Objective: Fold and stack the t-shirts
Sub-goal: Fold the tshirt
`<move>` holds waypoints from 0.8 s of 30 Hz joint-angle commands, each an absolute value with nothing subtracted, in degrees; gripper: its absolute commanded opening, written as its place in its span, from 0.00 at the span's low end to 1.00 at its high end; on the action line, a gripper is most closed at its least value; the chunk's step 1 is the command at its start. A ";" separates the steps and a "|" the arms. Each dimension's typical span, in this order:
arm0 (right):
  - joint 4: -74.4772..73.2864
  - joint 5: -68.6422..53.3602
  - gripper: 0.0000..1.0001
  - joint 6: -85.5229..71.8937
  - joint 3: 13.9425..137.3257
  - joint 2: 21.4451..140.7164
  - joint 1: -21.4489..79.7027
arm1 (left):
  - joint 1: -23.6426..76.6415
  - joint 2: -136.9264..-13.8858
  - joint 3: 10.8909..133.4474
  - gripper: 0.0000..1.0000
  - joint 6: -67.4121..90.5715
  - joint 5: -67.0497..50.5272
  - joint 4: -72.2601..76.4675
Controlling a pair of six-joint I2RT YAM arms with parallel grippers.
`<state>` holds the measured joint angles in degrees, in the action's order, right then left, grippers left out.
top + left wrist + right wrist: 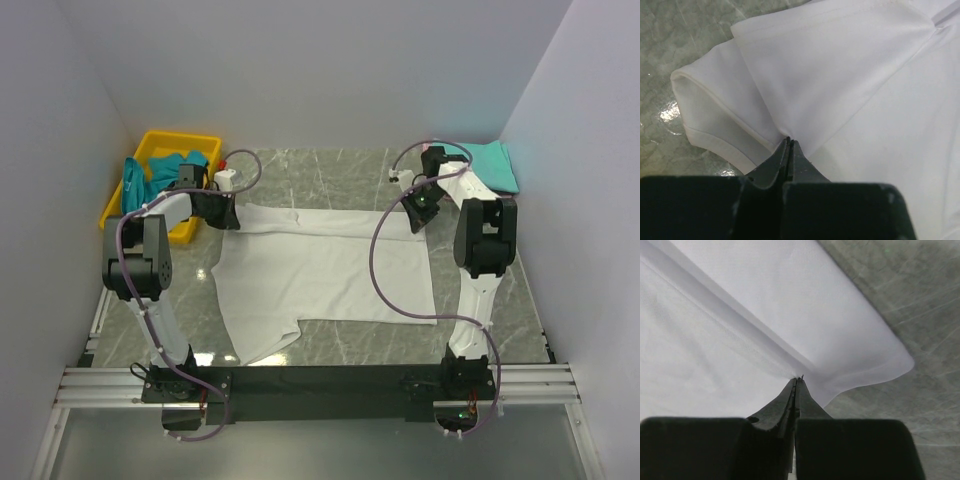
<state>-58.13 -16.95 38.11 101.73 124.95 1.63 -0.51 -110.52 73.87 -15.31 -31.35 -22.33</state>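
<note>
White t-shirt (pixel 320 270) pinched between jaws of left gripper (pixel 789 144), right gripper (pixel 799 381).

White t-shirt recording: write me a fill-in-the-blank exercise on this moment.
The left gripper and right gripper are both ____ on the white t-shirt.
The crumpled t-shirt in the yellow tray is ____.
The folded teal t-shirt lies at the far ____ corner of the table.
Missing words: shut; teal; right.

teal t-shirt (pixel 160 168) partly behind left arm (pixel 166 208) (folds unclear), white t-shirt (pixel 865 100) cropped
</note>
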 commanded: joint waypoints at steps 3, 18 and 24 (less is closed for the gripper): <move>-57.92 -15.12 0.00 41.39 97.48 120.59 1.76 | -0.44 -106.00 71.55 0.01 -17.57 -33.14 -22.15; -55.19 -12.92 0.00 40.43 96.33 121.29 2.90 | 2.20 -105.82 67.68 0.01 -20.04 -29.88 -21.36; -56.34 -12.74 0.09 41.31 96.85 119.98 2.90 | 0.18 -103.89 71.44 0.36 -23.99 -34.45 -26.19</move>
